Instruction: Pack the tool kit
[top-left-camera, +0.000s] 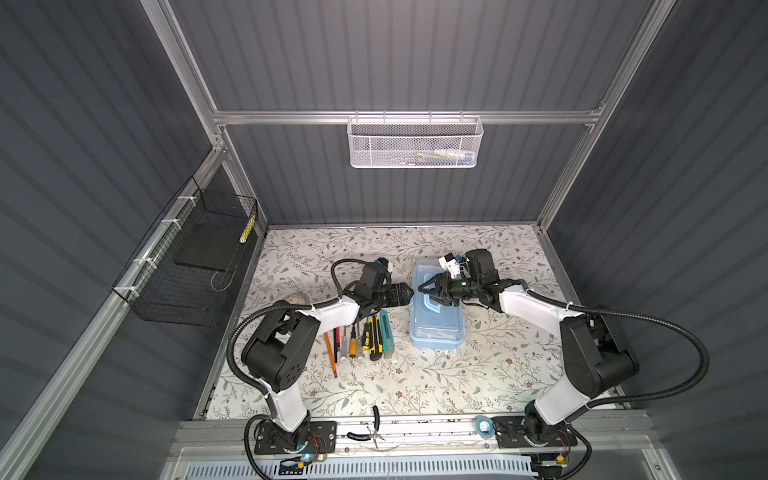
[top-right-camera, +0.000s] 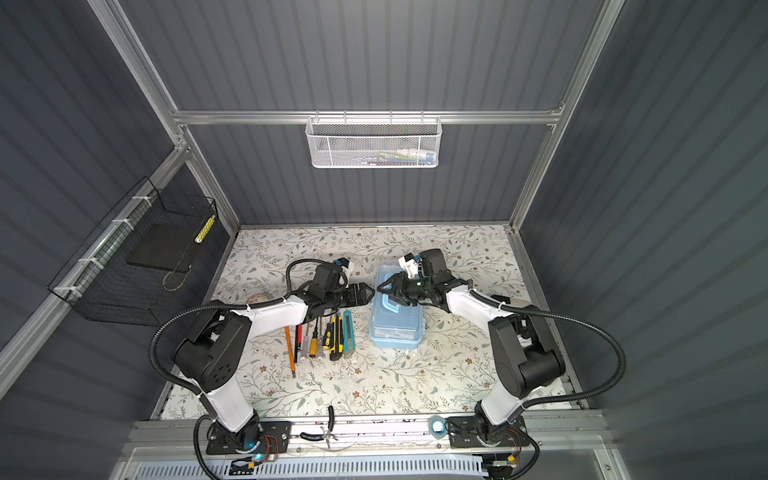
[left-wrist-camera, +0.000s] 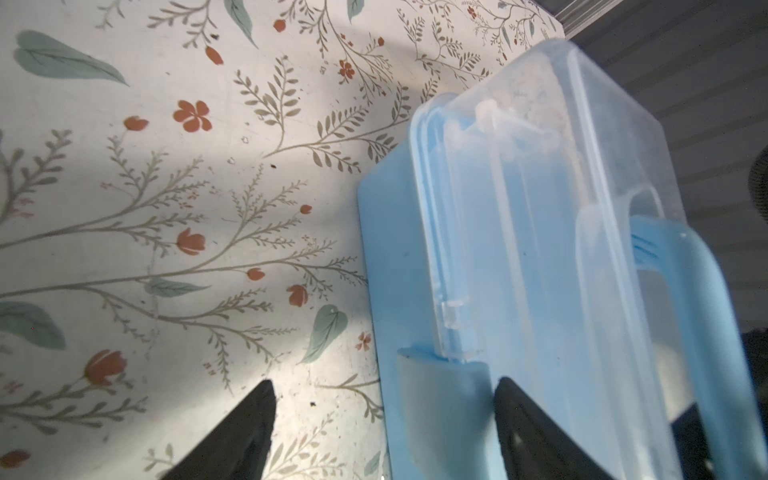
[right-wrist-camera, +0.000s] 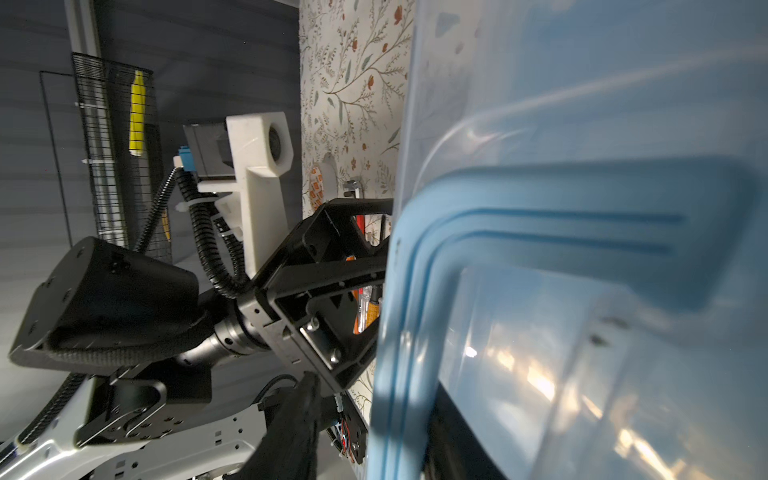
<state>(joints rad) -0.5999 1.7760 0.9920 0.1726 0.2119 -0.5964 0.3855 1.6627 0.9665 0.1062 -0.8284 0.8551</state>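
The tool kit box, light blue with a clear lid, stands shut mid-table in both top views. My left gripper is open at the box's left side. In the left wrist view its jaws straddle the blue side latch, and one finger sits against the latch's edge. My right gripper reaches over the lid. It is open around the blue handle, with a gap to one finger. Slim screwdrivers, a yellow-black knife and a teal knife lie in a row left of the box.
A white mesh basket hangs on the back rail. A black wire basket hangs on the left wall. Pliers and a blue tape roll lie on the front rail. Another tape roll sits behind the left arm.
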